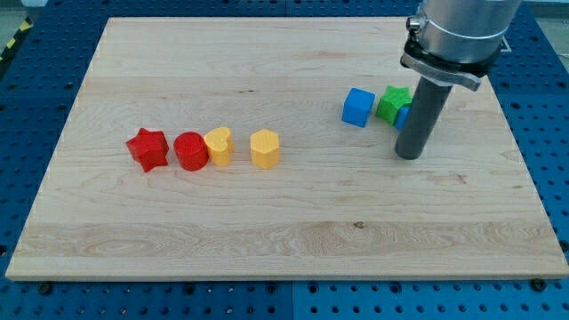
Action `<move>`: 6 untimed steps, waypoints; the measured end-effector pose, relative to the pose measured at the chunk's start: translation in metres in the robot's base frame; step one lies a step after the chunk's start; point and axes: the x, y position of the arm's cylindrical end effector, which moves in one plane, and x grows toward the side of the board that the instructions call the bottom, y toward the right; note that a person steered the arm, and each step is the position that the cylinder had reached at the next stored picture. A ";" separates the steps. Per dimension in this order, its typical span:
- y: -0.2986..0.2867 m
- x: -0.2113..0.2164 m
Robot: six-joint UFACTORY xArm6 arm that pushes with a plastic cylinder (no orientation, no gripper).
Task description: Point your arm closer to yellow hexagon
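My tip (408, 156): bare rod, no jaws to read. Yellow hexagon (264, 148): well to its left. Green block (392, 103): just above it.

The upright dark rod sets my tip (408, 156) at the view's right.

Bright even overhead light, soft faint shadows, sharp focus throughout
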 end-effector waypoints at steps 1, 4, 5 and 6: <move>-0.019 0.007; -0.062 -0.010; -0.073 -0.011; -0.098 -0.015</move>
